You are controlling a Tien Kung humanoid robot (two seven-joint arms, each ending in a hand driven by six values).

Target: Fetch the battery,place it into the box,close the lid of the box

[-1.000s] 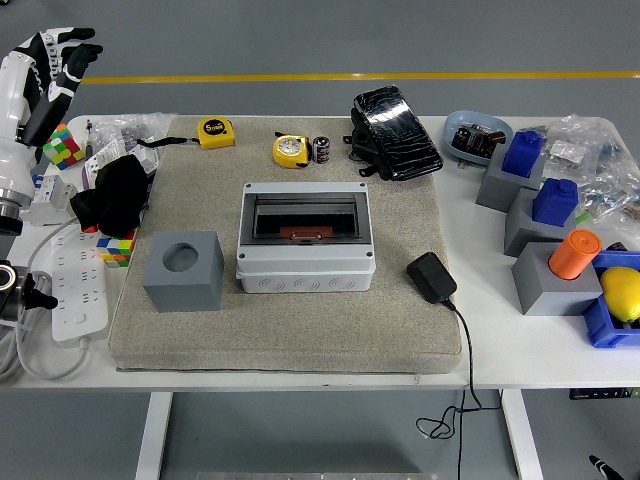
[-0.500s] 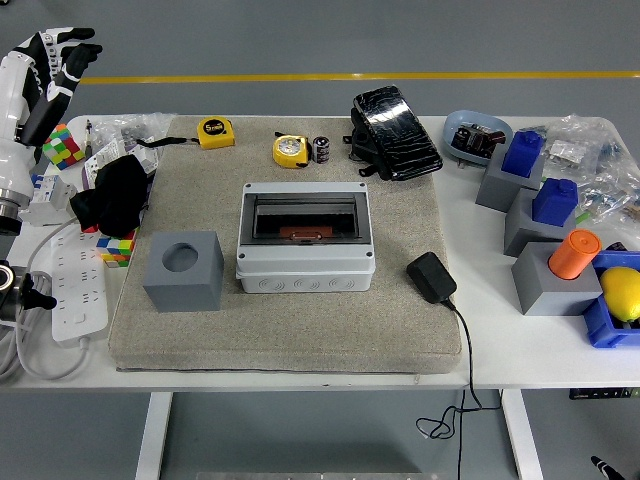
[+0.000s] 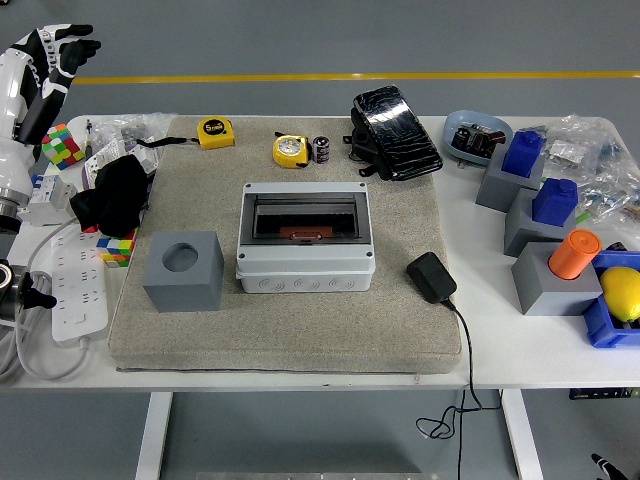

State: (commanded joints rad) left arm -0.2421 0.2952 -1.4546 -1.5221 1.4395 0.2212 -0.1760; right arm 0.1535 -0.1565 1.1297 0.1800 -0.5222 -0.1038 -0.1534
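Head view shows the left hand (image 3: 62, 52) raised at the far-left corner, fingers loosely spread and holding nothing. Well apart to its right, the small dark cylindrical battery (image 3: 321, 149) stands on the coarse beige mat (image 3: 290, 320), behind the grey plastic box (image 3: 305, 237).

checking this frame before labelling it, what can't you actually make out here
Head view only:
- Box: dark lid hides the inside, apart from a reddish strip; latched or not is unclear.
- Battery: too small to read its markings.
- Left hand: raised at the left edge, holding nothing; its arm is cut off.
- Right hand: out of frame.
- Bowl: contents too small to identify.
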